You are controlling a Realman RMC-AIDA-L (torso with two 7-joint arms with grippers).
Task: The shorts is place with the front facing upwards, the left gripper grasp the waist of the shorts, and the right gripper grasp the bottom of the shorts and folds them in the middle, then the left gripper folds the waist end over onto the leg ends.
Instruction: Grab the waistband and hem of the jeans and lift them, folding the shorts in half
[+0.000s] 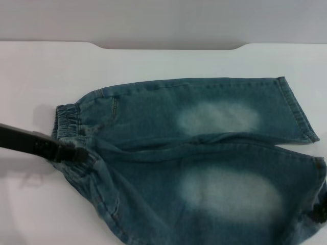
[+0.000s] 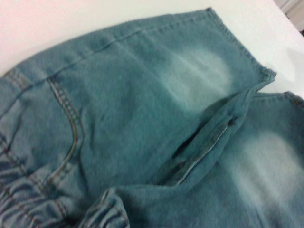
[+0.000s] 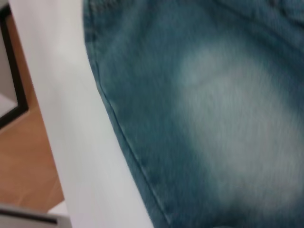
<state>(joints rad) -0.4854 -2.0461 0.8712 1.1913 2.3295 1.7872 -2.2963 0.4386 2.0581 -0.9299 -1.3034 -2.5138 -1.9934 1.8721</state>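
Observation:
Blue denim shorts [image 1: 204,148] with pale faded patches lie front up on the white table [image 1: 41,76], waist to the left and legs to the right. My left gripper [image 1: 71,152] is shut on the near part of the elastic waist [image 1: 69,120], where the fabric is bunched. The left wrist view shows the pocket seam [image 2: 71,123] and the crotch fold [image 2: 204,147]. My right gripper [image 1: 322,209] shows as a dark bit at the right edge, shut on the near leg's hem. The near leg [image 1: 230,196] looks raised and lies beside the far leg [image 1: 219,115].
The table's far edge [image 1: 168,47] has a shallow notch. In the right wrist view the table edge [image 3: 52,142] runs beside the shorts' side seam [image 3: 123,137], with wooden floor [image 3: 23,161] below it.

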